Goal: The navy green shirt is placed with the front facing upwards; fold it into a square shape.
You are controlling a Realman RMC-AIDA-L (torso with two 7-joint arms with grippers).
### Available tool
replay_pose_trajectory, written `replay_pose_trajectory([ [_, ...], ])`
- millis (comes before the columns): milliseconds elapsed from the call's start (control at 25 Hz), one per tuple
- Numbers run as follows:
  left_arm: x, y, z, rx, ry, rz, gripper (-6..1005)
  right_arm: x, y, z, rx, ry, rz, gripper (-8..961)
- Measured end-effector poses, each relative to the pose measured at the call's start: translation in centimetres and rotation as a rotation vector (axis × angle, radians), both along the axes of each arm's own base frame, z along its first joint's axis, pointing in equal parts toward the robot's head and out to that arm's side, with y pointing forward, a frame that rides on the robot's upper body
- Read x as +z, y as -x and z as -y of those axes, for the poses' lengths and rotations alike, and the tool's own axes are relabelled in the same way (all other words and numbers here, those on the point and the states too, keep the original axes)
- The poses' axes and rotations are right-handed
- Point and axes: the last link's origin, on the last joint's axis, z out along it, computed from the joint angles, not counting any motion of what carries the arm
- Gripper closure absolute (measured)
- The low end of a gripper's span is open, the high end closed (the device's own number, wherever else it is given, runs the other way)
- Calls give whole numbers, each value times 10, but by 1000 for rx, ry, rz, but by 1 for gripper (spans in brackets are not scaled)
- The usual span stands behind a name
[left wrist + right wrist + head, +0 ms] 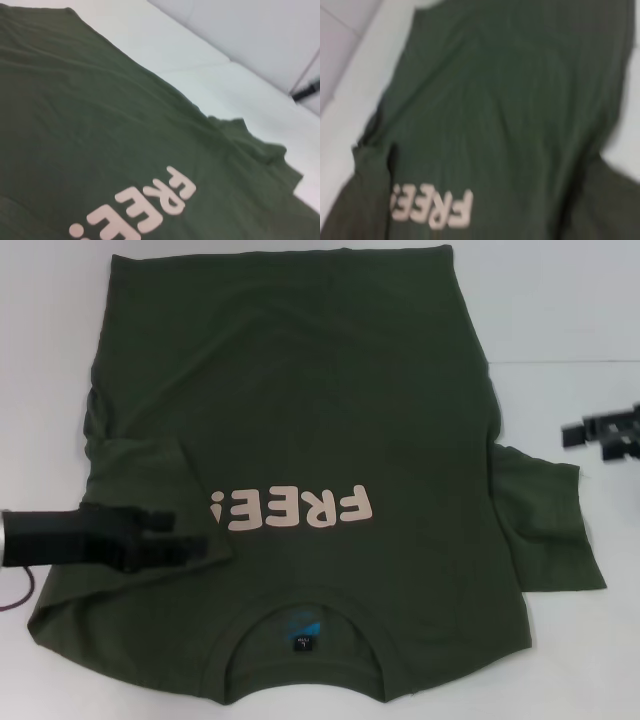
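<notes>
The navy green shirt (pixel 300 390) lies front up on the white table, collar towards me, with the pale "FREE!" lettering (pixel 290 508) and the black neck label (pixel 300 640) showing. Its left sleeve (pixel 150 480) is folded inward onto the body. Its right sleeve (pixel 550 530) lies spread out on the table. My left gripper (pixel 195 547) lies low over the folded sleeve's edge, just left of the lettering. My right gripper (pixel 590 437) is off the shirt, at the right edge of the head view. The shirt takes up most of the left wrist view (pixel 75 125) and the right wrist view (pixel 510 100).
The white table (pixel 560 320) shows bare to the right of the shirt and at the near left corner (pixel 20 680). A seam in the table top runs across behind the right gripper.
</notes>
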Motion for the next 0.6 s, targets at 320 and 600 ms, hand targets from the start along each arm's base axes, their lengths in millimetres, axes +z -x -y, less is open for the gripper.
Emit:
replay_pose_trajectory([
  [320, -3, -2, -14, 65, -80, 100, 308, 6, -23, 19, -162, 67, 62, 80],
  [600, -3, -4, -18, 63, -90, 102, 307, -9, -36, 22, -217, 30, 63, 83],
])
